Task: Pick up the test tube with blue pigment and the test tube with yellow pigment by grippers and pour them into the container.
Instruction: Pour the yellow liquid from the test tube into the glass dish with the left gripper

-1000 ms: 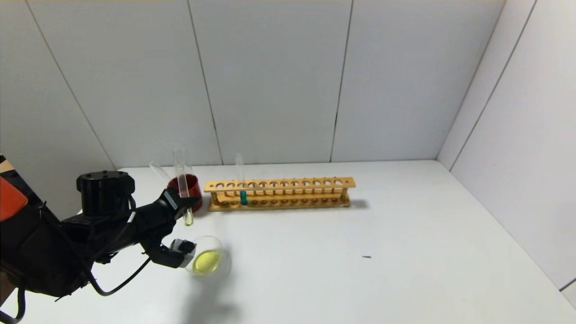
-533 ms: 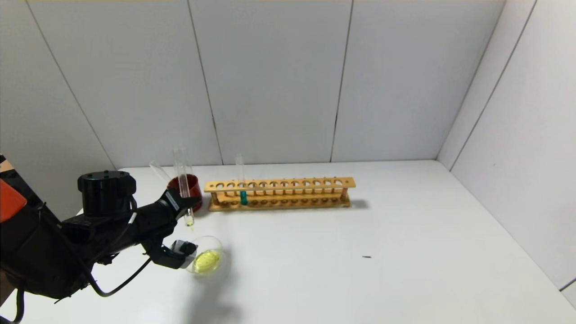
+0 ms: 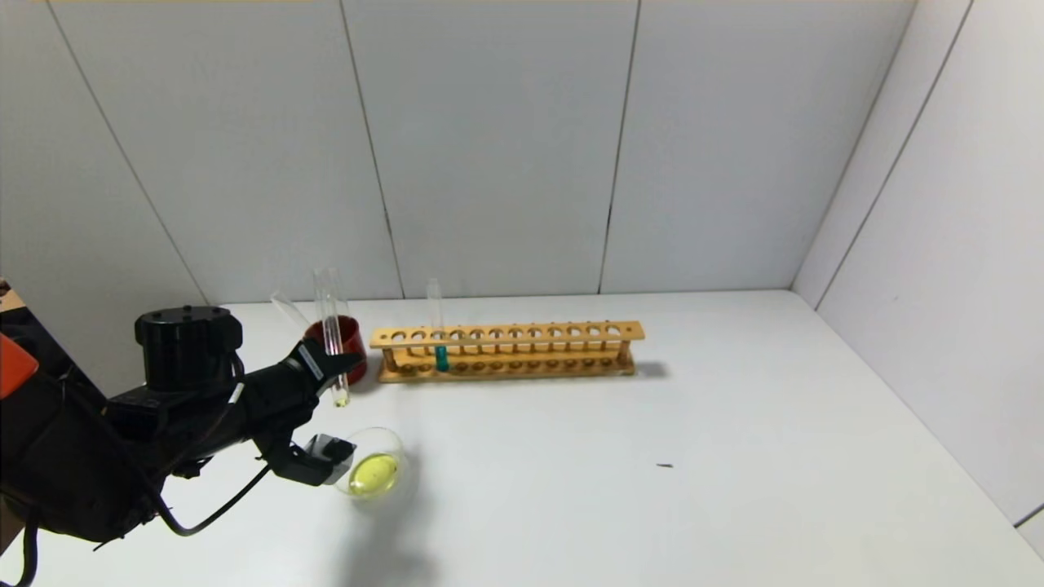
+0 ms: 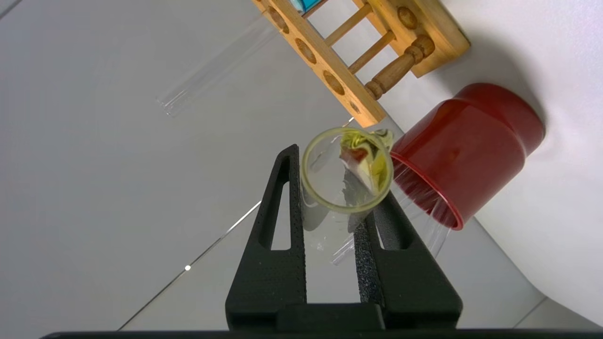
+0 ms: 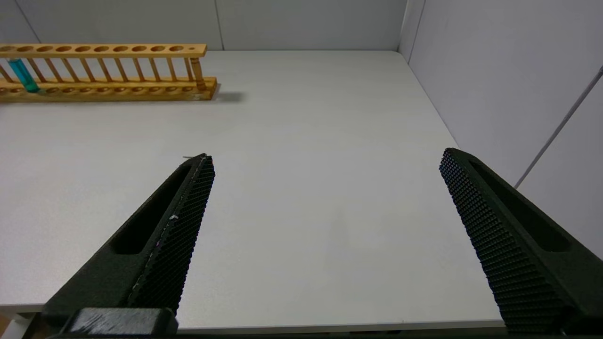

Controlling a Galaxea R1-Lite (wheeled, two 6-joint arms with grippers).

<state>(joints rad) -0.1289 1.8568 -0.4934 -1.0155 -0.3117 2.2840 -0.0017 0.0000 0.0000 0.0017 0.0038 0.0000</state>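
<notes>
Now yellow pigment (image 3: 373, 474) in the container (image 3: 399, 449).

Wooden rack (image 3: 506, 350) beside red cup (image 3: 347, 336) on table (image 3: 652, 456).

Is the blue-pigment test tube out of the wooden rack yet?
No: in the head view the test tube with blue pigment stands upright in the wooden rack, while the left gripper holds the test tube with yellow pigment.

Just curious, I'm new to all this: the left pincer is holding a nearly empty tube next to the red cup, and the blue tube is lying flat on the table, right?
Not quite. The blue tube stands upright in the wooden rack, as the head view shows. The rest holds: the left pincer grips the nearly empty tube by the red cup.
</notes>
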